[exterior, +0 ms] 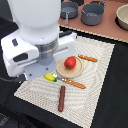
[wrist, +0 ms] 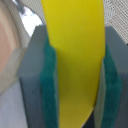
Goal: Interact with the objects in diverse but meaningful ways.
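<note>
My gripper (wrist: 77, 75) is shut on the yellow banana (wrist: 75, 55), which fills the gap between the green pads (wrist: 50, 85) in the wrist view. In the exterior view the arm covers the gripper, and only the banana's end (exterior: 50, 77) shows at the edge of the round wooden plate (exterior: 64, 71). The red tomato (exterior: 70, 62) sits on that plate. The brown sausage stick (exterior: 62, 98) lies on the woven mat (exterior: 97, 95) nearer the front. A small grey long-handled frying pan (exterior: 69, 9) stands at the back. The white-and-blue fish piece is out of view.
Two orange-handled utensils lie on the mat, one beside the plate (exterior: 75, 83) and one in front of it (exterior: 87, 58). A larger grey pot (exterior: 93, 14) and a beige bowl (exterior: 122, 17) stand on the wooden surface at the back. The arm's body hides the mat's left part.
</note>
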Robot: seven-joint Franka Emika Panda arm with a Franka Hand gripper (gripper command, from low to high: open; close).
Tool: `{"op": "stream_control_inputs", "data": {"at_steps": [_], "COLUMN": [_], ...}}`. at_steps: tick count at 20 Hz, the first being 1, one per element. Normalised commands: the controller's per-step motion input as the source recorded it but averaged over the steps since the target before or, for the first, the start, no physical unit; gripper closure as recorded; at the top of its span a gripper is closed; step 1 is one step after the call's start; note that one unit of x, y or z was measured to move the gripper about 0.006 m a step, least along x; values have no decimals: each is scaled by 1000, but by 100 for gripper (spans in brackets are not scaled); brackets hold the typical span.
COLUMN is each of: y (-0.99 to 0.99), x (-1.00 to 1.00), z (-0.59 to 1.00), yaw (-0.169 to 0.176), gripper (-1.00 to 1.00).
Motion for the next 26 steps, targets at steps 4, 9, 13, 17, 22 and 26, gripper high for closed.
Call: {"op": "stream_control_inputs", "data": {"at_steps": [4, 9, 13, 17, 22, 26], "y": [-108, -79, -46, 0, 0, 0], "x": [-366, -295, -234, -168, -180, -161], "z": [-506, -413, -317, -214, -207, -186], "yaw": [0, 0, 0, 0, 0, 0], "gripper": [100, 100, 100, 100, -100, -100]}}
